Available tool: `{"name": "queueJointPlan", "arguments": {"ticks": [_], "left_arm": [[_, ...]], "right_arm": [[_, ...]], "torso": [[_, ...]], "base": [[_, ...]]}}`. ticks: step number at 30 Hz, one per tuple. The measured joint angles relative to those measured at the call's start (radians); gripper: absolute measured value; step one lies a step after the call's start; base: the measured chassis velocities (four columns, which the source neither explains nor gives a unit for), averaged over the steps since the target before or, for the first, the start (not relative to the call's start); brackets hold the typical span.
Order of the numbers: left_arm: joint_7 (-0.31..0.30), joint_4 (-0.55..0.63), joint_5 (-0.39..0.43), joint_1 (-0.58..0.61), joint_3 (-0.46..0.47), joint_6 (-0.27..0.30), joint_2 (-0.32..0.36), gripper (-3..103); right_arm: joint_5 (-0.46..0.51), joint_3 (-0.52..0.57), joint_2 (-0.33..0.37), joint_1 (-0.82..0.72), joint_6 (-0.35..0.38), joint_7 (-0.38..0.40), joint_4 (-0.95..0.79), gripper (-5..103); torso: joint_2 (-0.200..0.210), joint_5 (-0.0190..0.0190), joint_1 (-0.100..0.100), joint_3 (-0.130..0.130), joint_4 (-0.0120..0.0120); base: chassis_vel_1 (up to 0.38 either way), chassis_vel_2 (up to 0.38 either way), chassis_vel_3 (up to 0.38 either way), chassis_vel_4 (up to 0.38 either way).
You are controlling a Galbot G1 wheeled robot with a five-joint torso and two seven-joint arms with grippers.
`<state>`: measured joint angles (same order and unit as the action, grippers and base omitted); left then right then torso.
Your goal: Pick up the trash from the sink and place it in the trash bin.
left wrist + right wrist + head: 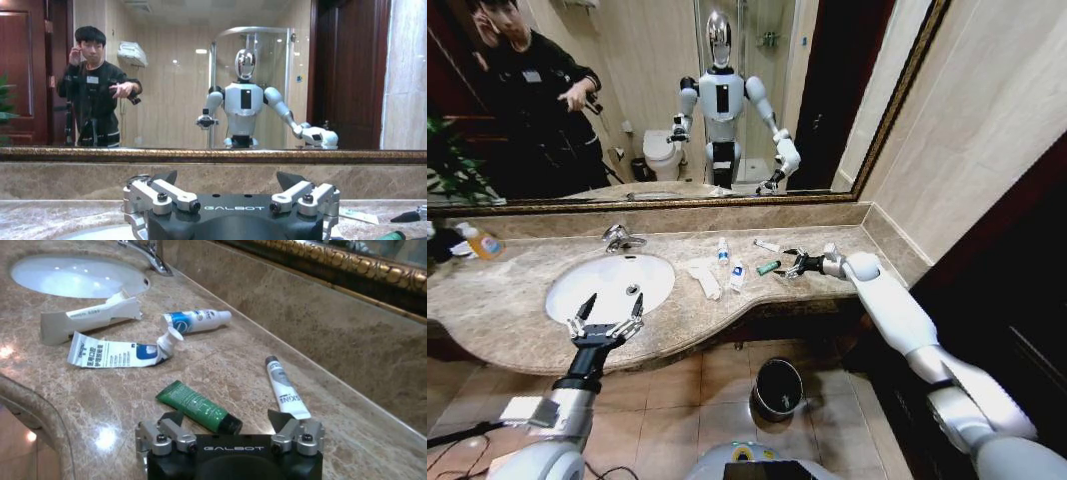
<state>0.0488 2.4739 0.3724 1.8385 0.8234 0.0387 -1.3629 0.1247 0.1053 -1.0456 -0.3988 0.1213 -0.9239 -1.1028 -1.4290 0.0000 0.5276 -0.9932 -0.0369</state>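
The robot's left arm reaches forward from low on its left side, its left tool (607,318) spread wide with fingers splayed. The right arm extends forward at full stretch, its right tool (793,265) low, fingers parted.

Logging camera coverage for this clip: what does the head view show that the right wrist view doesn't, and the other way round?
Head view alone: the trash bin on the floor below the counter, the left hand open over the near rim of the sink, the orange-capped bottle and most of the mirror. Right wrist view alone: print on the white tube and on the flattened white tube. Both: the right hand open at the green tube, the blue-labelled bottle, the faucet and the marble counter.
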Motion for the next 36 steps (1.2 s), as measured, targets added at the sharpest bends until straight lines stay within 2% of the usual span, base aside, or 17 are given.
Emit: {"name": "queueJointPlan", "arguments": {"ticks": [20, 24, 26, 27, 30, 31, 34, 36], "left_arm": [[0.000, 0.000, 0.000, 0.000, 0.000, 0.000, 0.000, 100], [0.000, 0.000, 0.000, 0.000, 0.000, 0.000, 0.000, 100], [0.000, 0.000, 0.000, 0.000, 0.000, 0.000, 0.000, 100], [0.000, 0.000, 0.000, 0.000, 0.000, 0.000, 0.000, 100], [0.000, 0.000, 0.000, 0.000, 0.000, 0.000, 0.000, 100], [0.000, 0.000, 0.000, 0.000, 0.000, 0.000, 0.000, 100], [0.000, 0.000, 0.000, 0.000, 0.000, 0.000, 0.000, 100], [0.000, 0.000, 0.000, 0.000, 0.000, 0.000, 0.000, 100]], "right_arm": [[-0.027, -0.056, 0.007, 0.044, 0.008, -0.045, 0.035, 74], [-0.025, -0.058, 0.004, 0.050, 0.012, -0.045, 0.046, 66], [-0.021, -0.058, 0.004, 0.050, 0.013, -0.045, 0.048, 58], [-0.021, -0.058, 0.004, 0.050, 0.013, -0.045, 0.048, 58], [-0.017, -0.058, 0.005, 0.048, 0.015, -0.044, 0.048, 44], [-0.017, -0.058, 0.005, 0.048, 0.015, -0.044, 0.048, 44], [-0.009, -0.059, 0.008, 0.046, 0.019, -0.041, 0.046, 27], [-0.006, -0.059, 0.009, 0.045, 0.020, -0.037, 0.046, 27]], "torso": [[0.000, -0.0001, 0.000, 0.000, 0.0001], [0.000, -0.0001, 0.000, 0.000, 0.0001], [0.000, 0.0000, 0.000, 0.000, 0.0001], [0.000, 0.0000, 0.000, 0.000, 0.0001], [0.000, 0.0000, 0.000, 0.000, 0.0001], [0.000, 0.0000, 0.000, 0.000, 0.0001], [0.000, 0.0000, 0.000, 0.000, 0.0001], [0.000, 0.0000, 0.000, 0.000, 0.0001]], "base": [[0.000, 0.000, 0.000, 0.000], [0.000, 0.000, 0.000, 0.000], [0.000, 0.000, 0.000, 0.000], [0.000, 0.000, 0.000, 0.000], [0.000, 0.000, 0.000, 0.000], [0.000, 0.000, 0.000, 0.000], [0.000, 0.000, 0.000, 0.000], [0.000, 0.000, 0.000, 0.000]]}}
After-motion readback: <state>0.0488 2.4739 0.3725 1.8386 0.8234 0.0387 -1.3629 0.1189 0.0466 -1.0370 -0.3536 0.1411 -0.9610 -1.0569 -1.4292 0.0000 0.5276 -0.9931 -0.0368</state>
